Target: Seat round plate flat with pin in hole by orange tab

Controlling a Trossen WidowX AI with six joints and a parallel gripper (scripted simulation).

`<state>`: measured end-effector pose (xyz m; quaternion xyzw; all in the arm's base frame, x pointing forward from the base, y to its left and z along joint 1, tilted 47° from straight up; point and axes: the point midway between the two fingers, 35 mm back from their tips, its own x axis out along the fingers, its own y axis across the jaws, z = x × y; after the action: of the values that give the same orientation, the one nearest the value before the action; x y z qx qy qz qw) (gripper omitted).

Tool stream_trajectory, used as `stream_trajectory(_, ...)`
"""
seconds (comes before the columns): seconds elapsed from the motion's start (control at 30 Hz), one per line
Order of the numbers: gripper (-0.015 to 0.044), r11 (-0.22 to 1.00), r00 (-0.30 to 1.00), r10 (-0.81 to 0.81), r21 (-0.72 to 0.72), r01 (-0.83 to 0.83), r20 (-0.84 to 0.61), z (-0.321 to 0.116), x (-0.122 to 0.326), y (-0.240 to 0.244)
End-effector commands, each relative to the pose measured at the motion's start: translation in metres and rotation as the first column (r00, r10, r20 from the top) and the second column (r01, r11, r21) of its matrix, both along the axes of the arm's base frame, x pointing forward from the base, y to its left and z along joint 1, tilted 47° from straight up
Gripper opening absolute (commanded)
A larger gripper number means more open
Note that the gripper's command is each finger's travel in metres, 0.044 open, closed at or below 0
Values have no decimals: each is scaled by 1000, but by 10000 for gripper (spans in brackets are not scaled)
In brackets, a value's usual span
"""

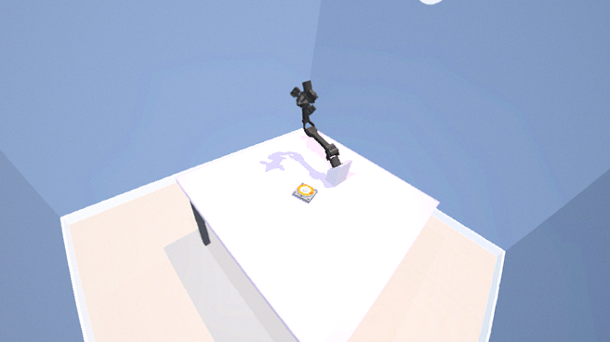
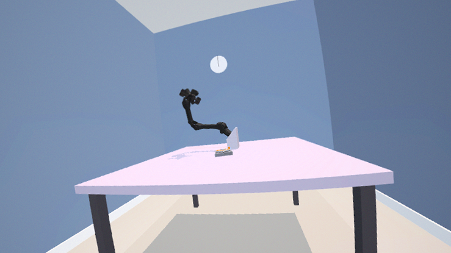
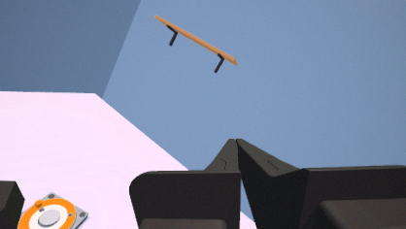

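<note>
In your wrist view the plate (image 3: 49, 216) lies on its base (image 3: 78, 214) at lower left, on the surface (image 3: 73, 141) well below the gripper (image 3: 236, 142). The gripper is closed on nothing, raised high above the base. You'd need to bring it down toward the plate's orange tab (image 3: 38, 203).

Even, bright light is falling from above, casting a soft grey shadow under the table (image 1: 337, 263) and a faint arm (image 1: 321, 142) shadow on its top, while wide-angle distortion is bending the walls at the edges.
</note>
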<state>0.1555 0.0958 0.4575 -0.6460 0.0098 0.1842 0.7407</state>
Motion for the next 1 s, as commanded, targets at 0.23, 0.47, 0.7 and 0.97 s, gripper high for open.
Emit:
stream_trajectory(0.23,0,945,905,-318,-23,325,-283,-117,79,78)
stream_trajectory(0.47,0,795,706,-567,-57,604,-424,-220,125,76)
stream_trajectory(0.7,0,521,400,-771,-129,844,-496,-328,147,36)
stream_trajectory(0.97,0,75,-38,-882,-220,973,-470,-440,124,-39)
